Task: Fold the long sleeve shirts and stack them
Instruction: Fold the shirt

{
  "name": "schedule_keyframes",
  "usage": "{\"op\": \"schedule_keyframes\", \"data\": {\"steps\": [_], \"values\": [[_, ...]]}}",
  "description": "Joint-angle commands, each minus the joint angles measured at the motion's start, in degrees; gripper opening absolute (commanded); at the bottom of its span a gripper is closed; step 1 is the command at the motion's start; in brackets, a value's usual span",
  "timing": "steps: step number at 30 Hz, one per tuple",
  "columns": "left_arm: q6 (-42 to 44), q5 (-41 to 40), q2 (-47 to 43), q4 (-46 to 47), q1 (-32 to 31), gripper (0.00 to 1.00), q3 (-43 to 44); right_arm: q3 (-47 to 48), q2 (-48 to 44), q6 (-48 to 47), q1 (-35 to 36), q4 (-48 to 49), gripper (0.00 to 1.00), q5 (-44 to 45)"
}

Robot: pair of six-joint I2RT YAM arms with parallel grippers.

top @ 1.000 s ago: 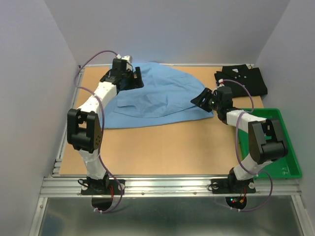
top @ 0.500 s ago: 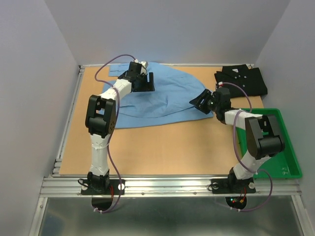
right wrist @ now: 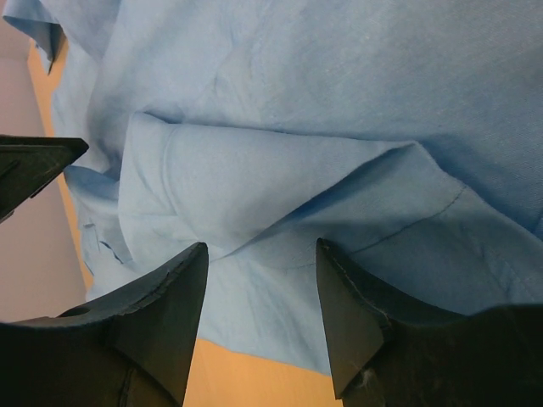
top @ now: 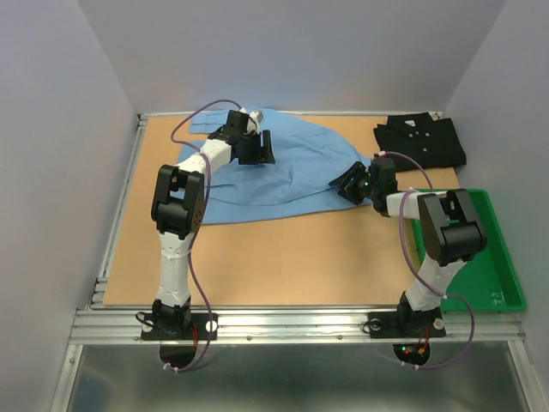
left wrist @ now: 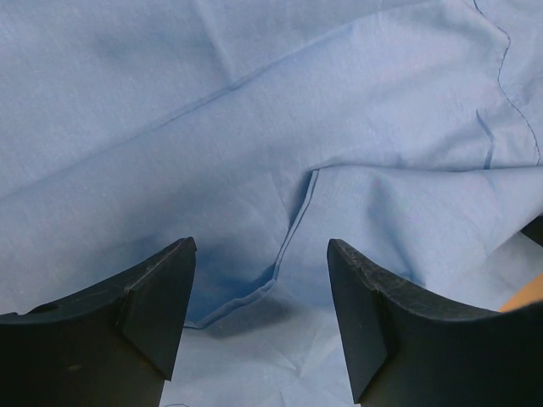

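Note:
The light blue shirt (top: 283, 167) lies spread and rumpled across the back middle of the table. The black shirt (top: 420, 140) lies folded at the back right. My left gripper (top: 262, 148) is open over the blue shirt's upper part; in the left wrist view (left wrist: 259, 259) its fingers straddle a seam fold of blue cloth (left wrist: 288, 246). My right gripper (top: 347, 182) is open at the blue shirt's right edge; in the right wrist view (right wrist: 259, 254) its fingers straddle a cloth fold (right wrist: 254, 203) near the hem.
A green plastic tray (top: 493, 249) sits at the right front of the tan table (top: 283, 257). Grey walls close in the back and both sides. A metal rail (top: 292, 322) runs along the near edge.
My left arm has swung right, from the shirt's back left corner onto its upper middle. My right gripper has come down slightly at the shirt's right edge. Both stay open.

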Motion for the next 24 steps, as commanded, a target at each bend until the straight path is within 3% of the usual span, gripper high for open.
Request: {"op": "schedule_keyframes", "data": {"steps": [1,7,17,21,24], "values": [[-1.0,2.2,0.3,0.5,-0.2,0.74,0.8,2.5,1.3,0.7,-0.3,3.7,0.59,1.0],[-3.5,2.2,-0.2,1.0,-0.3,0.74,-2.3,3.2,2.4,1.1,-0.4,4.7,0.59,1.3],[-3.9,2.6,-1.7,1.0,-0.2,0.72,-4.4,4.8,3.7,1.9,-0.6,7.8,0.48,0.5],[-5.4,-0.9,-3.7,-0.3,0.5,0.71,-5.2,4.9,3.9,2.1,-0.6,8.1,0.42,0.3],[-7.4,-4.4,-8.1,1.6,2.5,0.75,-8.0,4.7,4.0,1.8,-0.6,8.2,0.4,0.2]]}}
